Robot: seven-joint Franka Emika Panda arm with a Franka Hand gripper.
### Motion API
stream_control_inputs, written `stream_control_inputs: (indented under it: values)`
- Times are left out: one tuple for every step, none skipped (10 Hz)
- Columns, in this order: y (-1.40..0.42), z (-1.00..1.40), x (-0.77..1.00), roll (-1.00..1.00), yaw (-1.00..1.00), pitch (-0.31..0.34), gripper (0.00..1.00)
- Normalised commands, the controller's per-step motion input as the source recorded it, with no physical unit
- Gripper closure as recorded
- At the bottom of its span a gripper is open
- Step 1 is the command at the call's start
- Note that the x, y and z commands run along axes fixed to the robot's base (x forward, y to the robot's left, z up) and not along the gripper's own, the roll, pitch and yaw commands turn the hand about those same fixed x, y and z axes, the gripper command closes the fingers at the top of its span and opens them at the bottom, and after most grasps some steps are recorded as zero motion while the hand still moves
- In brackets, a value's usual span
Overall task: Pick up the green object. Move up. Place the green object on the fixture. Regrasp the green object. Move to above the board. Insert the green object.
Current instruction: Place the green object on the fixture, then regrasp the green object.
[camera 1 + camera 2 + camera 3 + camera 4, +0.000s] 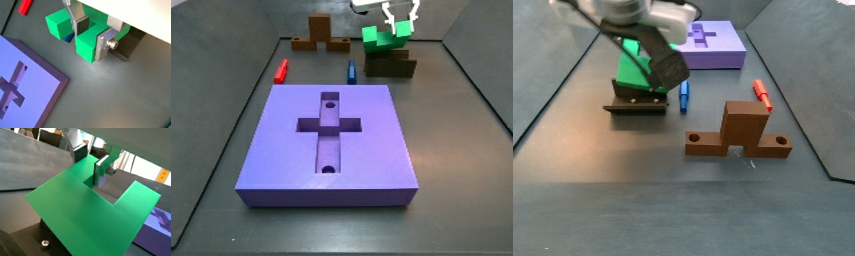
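Note:
The green object [85, 49] is a bright U-shaped piece resting on the dark fixture [636, 105], tilted up against it in both side views. My gripper [92, 39] is at the piece, shut on one leg of the U. One dark pad sits inside the notch and the silver plate presses the leg's outer face. In a side view the green object [378, 40] sits at the back right above the fixture [392, 66], under the gripper [398, 20]. The purple board [372, 140] with its cross-shaped recess lies flat, apart from the gripper.
A thin red bar [279, 71] and a small blue bar [350, 72] lie on the floor between board and brown block. A brown inverted-T-shaped block [740, 130] stands beyond them. Dark walls bound the work floor on both sides.

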Motion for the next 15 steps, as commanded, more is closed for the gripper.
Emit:
stream_control_inputs:
  values:
    - [0.21,-0.15,0.71,-0.29,-0.37,0.351,1.0]
    - [0.22,-0.25,0.8,-0.23,-0.25,0.403,1.0]
    - [0.22,-0.39,0.85,-0.16,-0.17,0.48,1.0]
    - [0.19,-0.48,0.89,-0.04,-0.09,0.551,1.0]
    - [0.18,-0.46,0.92,-0.03,-0.01,0.549,1.0]
    - [0.09,-0.48,0.84,-0.01,0.0,0.509,1.0]
    - [0.08,-0.47,0.8,-0.03,-0.04,0.454,1.0]
    - [0.12,-0.47,0.8,-0.06,-0.01,0.426,1.0]
    - [0.15,-0.39,0.5,-0.05,-0.03,0.211,1.0]
    - [0.0,0.0,0.0,0.0,0.0,0.009,1.0]
    - [-0.1,0.0,-0.09,0.15,0.0,-0.149,1.0]
    - [0.0,0.0,0.0,0.0,0.0,0.0,0.0]
    - [-0.08,0.71,0.02,0.9,0.13,-0.4,0.0]
    - [-0.09,0.72,0.03,0.98,0.1,-0.274,0.0]
    - [-0.12,0.83,0.21,0.89,0.1,-0.249,0.0]
